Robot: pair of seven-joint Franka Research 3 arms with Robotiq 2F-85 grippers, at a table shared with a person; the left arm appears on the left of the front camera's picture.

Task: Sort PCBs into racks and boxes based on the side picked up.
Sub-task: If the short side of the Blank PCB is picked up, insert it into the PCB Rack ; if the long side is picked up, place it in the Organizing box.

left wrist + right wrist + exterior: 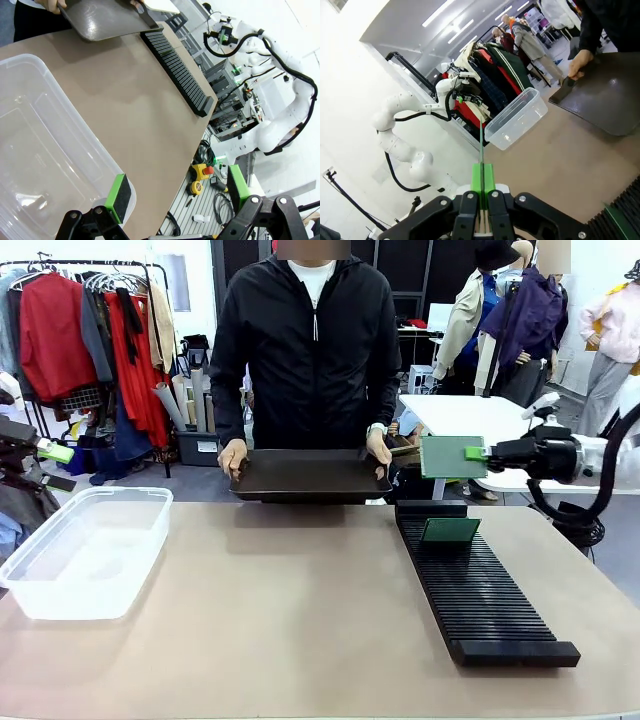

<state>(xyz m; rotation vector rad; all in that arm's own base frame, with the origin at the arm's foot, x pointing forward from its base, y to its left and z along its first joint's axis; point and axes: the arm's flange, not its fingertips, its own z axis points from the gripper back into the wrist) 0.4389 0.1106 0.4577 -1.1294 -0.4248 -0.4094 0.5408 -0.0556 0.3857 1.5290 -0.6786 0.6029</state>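
My right gripper (478, 453) is shut on a green PCB (452, 456), held upright in the air above the far end of the black rack (480, 585). In the right wrist view this PCB (481, 145) shows edge-on, rising from between the closed pads (476, 181). Another PCB (449, 530) stands in a slot near the rack's far end. The clear box (85, 545) sits at the table's left. My left gripper (180, 195) hangs open and holds nothing, high up by the far left corner of the box (40, 150).
A person at the far side holds a flat dark-brown tray (308, 475) in both hands at the table's far edge. The rack (175, 65) runs along the right side. The left arm (30, 445) sits at the picture's left edge.
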